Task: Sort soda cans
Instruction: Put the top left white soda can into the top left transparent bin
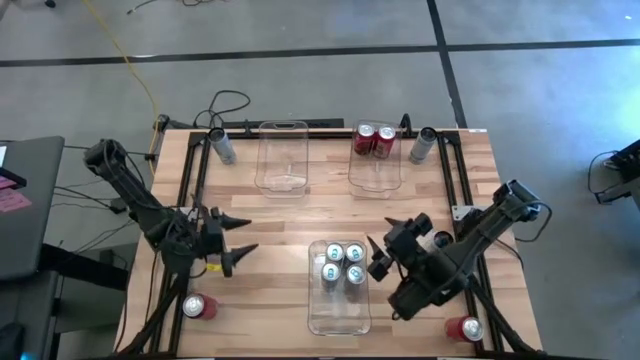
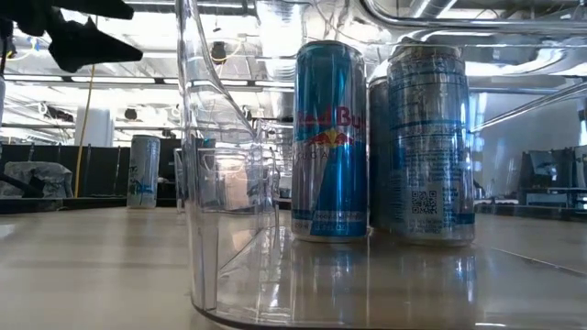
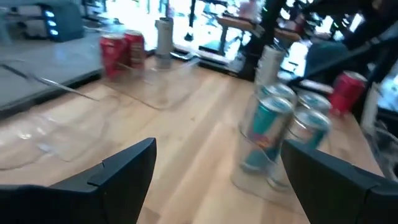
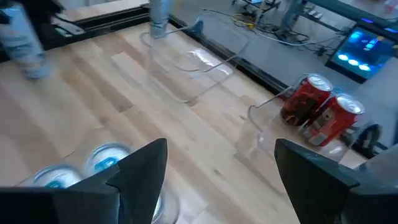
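Note:
Several silver-blue soda cans (image 1: 343, 263) stand upright in the near clear bin (image 1: 340, 312); they also show in the low view (image 2: 330, 137). Two red cans (image 1: 374, 139) stand in the far right bin (image 1: 376, 175). The far left bin (image 1: 281, 160) holds nothing. My left gripper (image 1: 240, 238) is open and empty, left of the near bin, with its fingers toward the cans (image 3: 273, 127). My right gripper (image 1: 385, 243) is open and empty just right of that bin, above the can tops (image 4: 106, 158).
A grey can (image 1: 222, 146) is at the far left corner and another (image 1: 422, 145) at the far right. One red can (image 1: 198, 306) is at the near left edge, another (image 1: 465, 328) at the near right. Bare wood lies between the bins.

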Tool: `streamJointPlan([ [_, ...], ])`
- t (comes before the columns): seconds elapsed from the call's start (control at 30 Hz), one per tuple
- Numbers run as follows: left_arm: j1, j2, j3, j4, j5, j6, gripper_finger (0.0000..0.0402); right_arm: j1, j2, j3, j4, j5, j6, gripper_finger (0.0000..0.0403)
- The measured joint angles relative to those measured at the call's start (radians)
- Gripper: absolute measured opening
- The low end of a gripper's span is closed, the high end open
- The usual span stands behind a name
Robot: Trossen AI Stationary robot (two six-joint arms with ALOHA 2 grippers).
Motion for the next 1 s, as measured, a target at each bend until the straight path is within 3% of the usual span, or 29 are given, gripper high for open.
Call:
streamJointPlan([
  [0.2, 0.107, -0.130, 0.042, 0.004, -0.164, 0.184, 0.0341, -0.100, 0.001, 0.000, 0.017, -0.001, -0.087, 0.0315],
  [0.37, 0.271, -0.231, 0.087, 0.000, -0.169, 0.366, 0.0341, -0.168, 0.001, 0.000, 0.016, -0.002, -0.153, 0.0315],
  [0.53, 0.421, -0.324, 0.090, -0.034, -0.044, 0.421, 0.0341, -0.201, 0.001, 0.000, 0.009, -0.045, -0.208, 0.0315],
  [0.7, 0.570, -0.373, 0.090, -0.186, 0.016, 0.354, 0.0341, -0.252, 0.001, 0.000, 0.007, -0.053, -0.306, 0.0315],
  [0.9, 0.750, -0.365, 0.090, -0.261, 0.065, 0.309, 0.0341, -0.396, 0.002, 0.000, 0.004, -0.067, -0.427, 0.0315],
  [1.0, 0.837, -0.354, 0.090, -0.257, 0.142, 0.322, 0.0341, -0.496, 0.002, 0.000, 0.006, -0.108, -0.501, 0.0315],
])
